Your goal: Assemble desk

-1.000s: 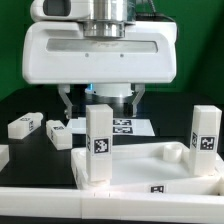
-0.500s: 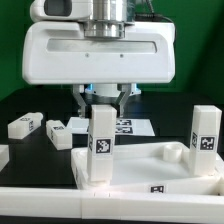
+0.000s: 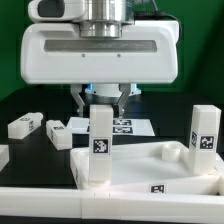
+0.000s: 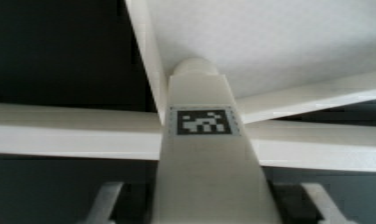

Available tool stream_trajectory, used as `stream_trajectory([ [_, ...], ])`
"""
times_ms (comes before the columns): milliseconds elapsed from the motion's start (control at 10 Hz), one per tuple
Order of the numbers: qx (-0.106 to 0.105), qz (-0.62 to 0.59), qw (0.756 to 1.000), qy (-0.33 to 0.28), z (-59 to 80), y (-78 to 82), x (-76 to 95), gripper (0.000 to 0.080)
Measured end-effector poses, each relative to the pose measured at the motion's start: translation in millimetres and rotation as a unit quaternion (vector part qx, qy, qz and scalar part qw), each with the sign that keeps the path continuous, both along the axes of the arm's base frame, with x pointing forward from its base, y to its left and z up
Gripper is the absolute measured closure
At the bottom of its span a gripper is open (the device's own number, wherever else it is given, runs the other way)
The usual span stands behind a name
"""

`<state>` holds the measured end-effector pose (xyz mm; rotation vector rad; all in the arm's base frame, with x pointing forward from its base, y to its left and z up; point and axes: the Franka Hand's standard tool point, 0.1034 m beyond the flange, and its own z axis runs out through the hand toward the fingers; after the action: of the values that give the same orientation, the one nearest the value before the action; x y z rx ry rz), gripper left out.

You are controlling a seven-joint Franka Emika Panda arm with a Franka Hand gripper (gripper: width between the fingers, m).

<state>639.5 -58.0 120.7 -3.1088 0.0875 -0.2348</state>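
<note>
White plastic fills most of the exterior view. A large white rectangular tabletop slab with a raised rim (image 3: pixel 150 162) lies on the black table (image 3: pixel 35 160), and a small black-and-white square tag (image 3: pixel 157 189) sits on its near edge. A white square-section tagged leg (image 3: pixel 100 145) stands upright at the slab's corner on the exterior view's left. A second upright white tagged leg (image 3: pixel 205 135) stands at the corner on the exterior view's right. The big glossy white robot body (image 3: pixel 95 55) hangs directly above the first leg. Beneath it the gripper (image 3: pixel 100 110) has one dark finger on either side of the leg's top, closed on the leg, so it is held. Two loose white tagged legs lie flat on the table toward the exterior view's left, one far out (image 3: pixel 22 126) and one nearer the slab (image 3: pixel 60 134). The marker board (image 3: pixel 128 127) lies flat behind the first leg. In the wrist view the first leg (image 4: pixel 206 160) fills the middle with its tag facing the camera. It stands between the gripper (image 4: pixel 210 205) fingers (image 4: pixel 105 205) and is touched by each. Beyond it lie the slab's white surface (image 4: pixel 291 60) and the black table (image 4: pixel 60 50).
</note>
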Motion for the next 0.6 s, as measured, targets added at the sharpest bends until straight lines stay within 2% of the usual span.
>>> stream_trajectory([
  [200, 0.017, -0.109, 0.994, -0.004, -0.5, -0.1, 0.5, 0.0509],
  [400, 0.032, -0.202, 0.979, -0.001, -0.7, 6.8, 0.7, 0.0509],
  [600, 0.051, -0.306, 0.951, 0.003, -0.8, 14.0, 0.9, 0.0509],
])
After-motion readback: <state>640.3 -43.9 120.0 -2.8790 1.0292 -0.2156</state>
